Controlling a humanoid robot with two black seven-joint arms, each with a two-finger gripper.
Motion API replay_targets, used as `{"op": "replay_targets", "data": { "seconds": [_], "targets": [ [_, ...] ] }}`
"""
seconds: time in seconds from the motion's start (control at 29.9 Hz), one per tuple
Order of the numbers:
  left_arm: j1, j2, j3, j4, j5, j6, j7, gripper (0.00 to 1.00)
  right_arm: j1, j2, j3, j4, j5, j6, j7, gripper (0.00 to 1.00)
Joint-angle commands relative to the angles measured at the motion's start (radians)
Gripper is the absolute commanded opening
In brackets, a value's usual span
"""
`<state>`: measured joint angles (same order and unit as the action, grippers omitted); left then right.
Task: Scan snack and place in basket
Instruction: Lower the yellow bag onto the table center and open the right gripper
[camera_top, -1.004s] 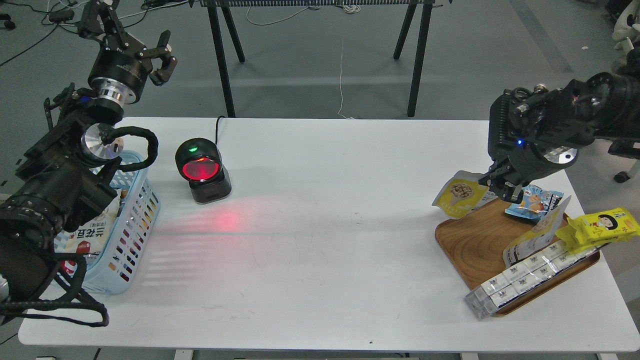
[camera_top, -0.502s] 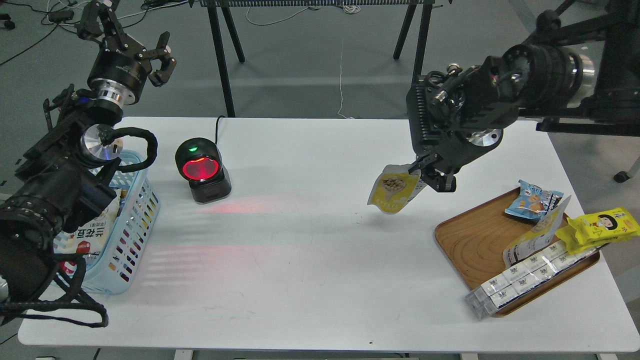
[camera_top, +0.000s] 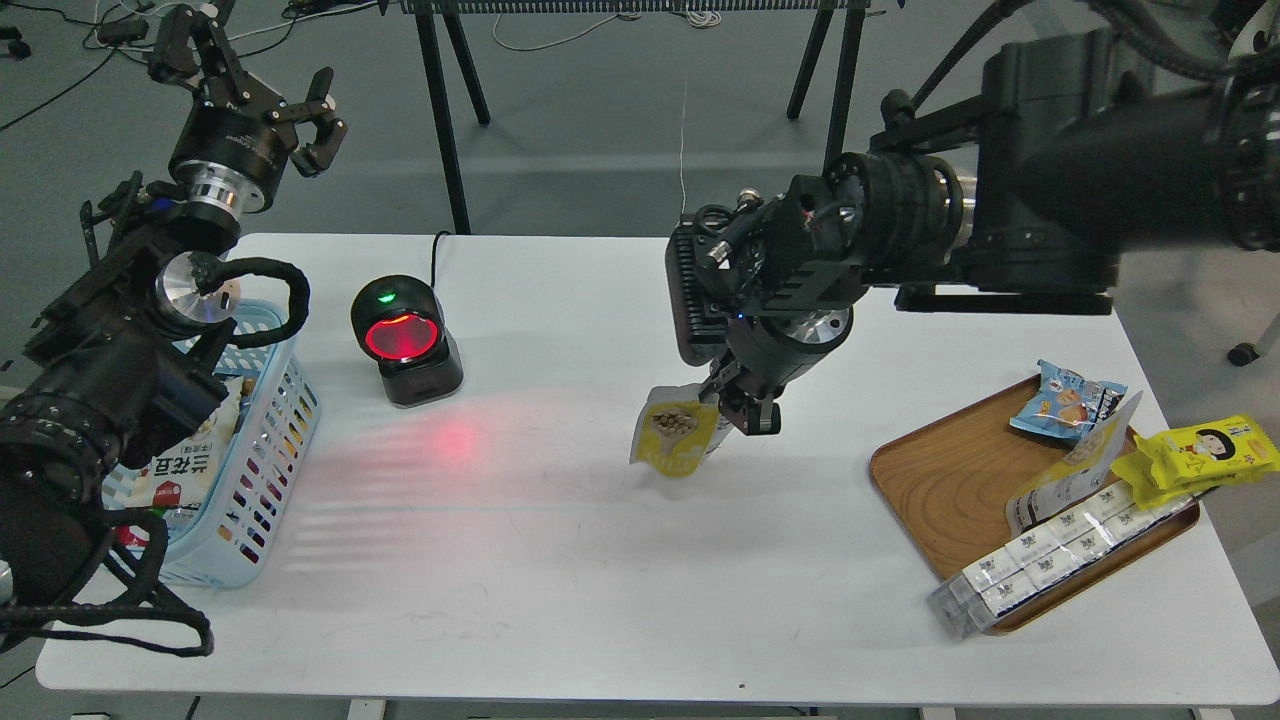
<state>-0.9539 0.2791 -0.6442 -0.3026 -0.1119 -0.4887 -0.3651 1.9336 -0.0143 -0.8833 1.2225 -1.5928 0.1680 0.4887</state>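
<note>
The right hand (camera_top: 738, 403) pinches a yellow snack pouch (camera_top: 676, 437) right of the scanner (camera_top: 405, 340); the left hand (camera_top: 255, 75), beyond the scanner, stands spread.

Large dark characters show on the white snack bag (camera_top: 180, 470) in the blue basket (camera_top: 262, 470), partly hidden; print on the other packets is too small to read.

pouch (camera_top: 672, 438): yellow | basket (camera_top: 262, 455): light blue | scanner (camera_top: 404, 340): black, red window | tray (camera_top: 950, 480): apparently wood-grain brown

Counted items on the white table (camera_top: 600, 560)

One scanner (camera_top: 405, 341), one basket (camera_top: 262, 450), one tray (camera_top: 950, 480), and six snack packs are seen.
</note>
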Motion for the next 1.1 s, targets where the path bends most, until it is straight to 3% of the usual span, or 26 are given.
{"op": "replay_targets", "data": {
  "seconds": [0.0,0.37,1.07],
  "targets": [
    [0.003,0.000,0.000,0.000,0.000,0.000,0.000,1.00,-0.047,0.014,-0.006,-0.099,0.053,0.005,0.000,0.00],
    [0.006,0.003,0.000,0.002,0.001,0.000,0.000,1.00,-0.105,0.014,-0.014,-0.196,0.108,0.013,0.000,0.00],
    [0.007,0.003,0.000,0.002,0.000,0.000,0.000,1.00,-0.104,0.014,-0.014,-0.160,0.128,0.015,0.000,0.00]
  ]
}}
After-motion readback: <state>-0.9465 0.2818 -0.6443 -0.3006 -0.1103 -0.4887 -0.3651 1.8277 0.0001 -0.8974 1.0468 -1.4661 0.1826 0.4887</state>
